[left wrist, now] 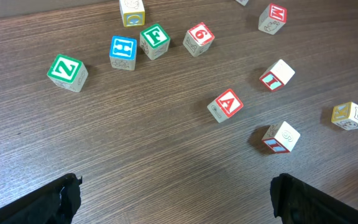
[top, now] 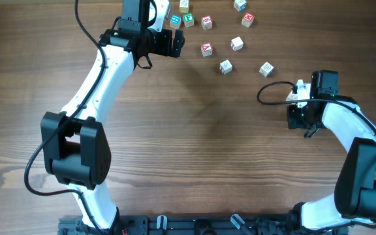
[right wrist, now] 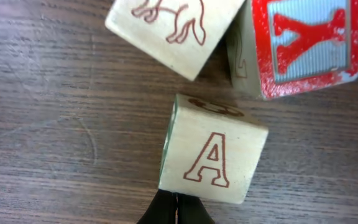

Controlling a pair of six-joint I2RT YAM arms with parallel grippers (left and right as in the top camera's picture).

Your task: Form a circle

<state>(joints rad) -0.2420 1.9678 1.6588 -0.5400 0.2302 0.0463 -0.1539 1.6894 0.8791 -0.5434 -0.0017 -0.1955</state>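
Observation:
Small pale wooden letter cubes lie scattered, in no ring. The left wrist view shows a green Z cube (left wrist: 67,71), a blue H cube (left wrist: 123,53), a green F cube (left wrist: 155,41), a red 6 cube (left wrist: 199,39) and a red A cube (left wrist: 225,104). My left gripper (left wrist: 179,202) (top: 177,43) hovers open and empty, short of them. My right gripper (right wrist: 176,213) is shut, its tips touching the near edge of an outlined-A cube (right wrist: 213,149). Beyond that sit an animal-picture cube (right wrist: 173,28) and a red Y cube (right wrist: 303,43).
More cubes lie to the right of the left gripper: a red I cube (left wrist: 276,74), a red M cube (left wrist: 271,17), a yellow B cube (left wrist: 350,116) and a red-and-blue one (left wrist: 280,137). The wooden table (top: 194,143) carries everything.

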